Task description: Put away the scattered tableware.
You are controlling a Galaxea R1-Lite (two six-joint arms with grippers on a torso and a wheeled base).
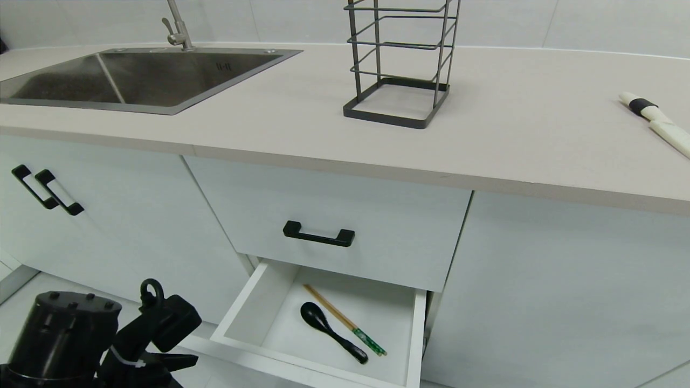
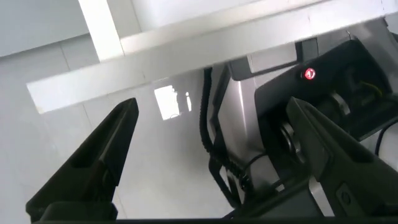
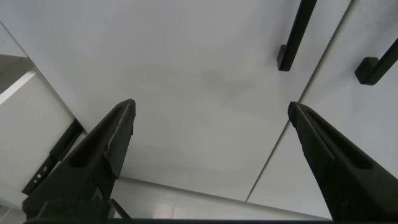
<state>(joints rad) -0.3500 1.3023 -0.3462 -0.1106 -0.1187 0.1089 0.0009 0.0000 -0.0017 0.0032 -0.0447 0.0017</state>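
The lower drawer stands pulled out under the counter. A black spoon and a pair of wooden chopsticks with green tips lie inside it, side by side. At the counter's far right rests a cream-handled utensil with a black band. My left arm hangs low, left of the drawer and beside its front corner. The left gripper is open over the glossy floor with nothing between its fingers. My right gripper is open too, facing white cabinet doors, holding nothing.
A steel sink with a faucet sits at the counter's back left. An empty dark wire rack stands mid-counter. The upper drawer, with a black handle, is shut. Black door handles show near the right gripper.
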